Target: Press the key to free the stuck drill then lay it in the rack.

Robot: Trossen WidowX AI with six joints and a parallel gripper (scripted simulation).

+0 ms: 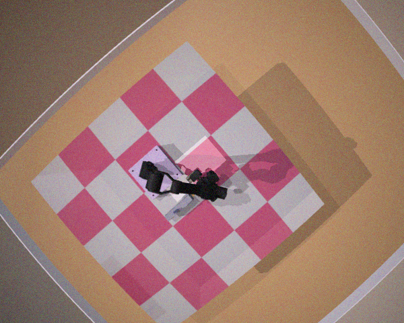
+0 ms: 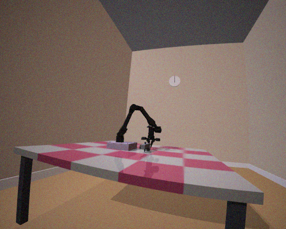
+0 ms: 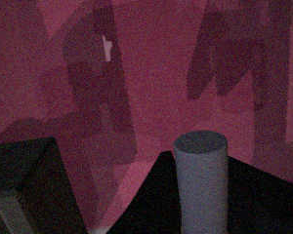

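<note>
My gripper (image 3: 184, 159) (image 2: 149, 144) points down, close above the checkered table (image 1: 125, 125), and is shut on a grey cylinder, the drill (image 3: 201, 180). The drill stands upright between the dark fingers in the wrist view, over a shaded pink square. In the top view the arm's wrist (image 1: 211, 189) hides the fingers and the drill. A small grey block (image 2: 145, 147) sits on the table just left of the fingers. A pale pink rectangular patch of light lies on the table beside the wrist. I cannot make out the key.
The arm's base stands on a lilac plate (image 1: 158, 158) (image 2: 120, 145) near the table's middle. The table has pink and grey squares and dark legs (image 2: 23, 187). A round clock (image 2: 174, 80) hangs on the far wall.
</note>
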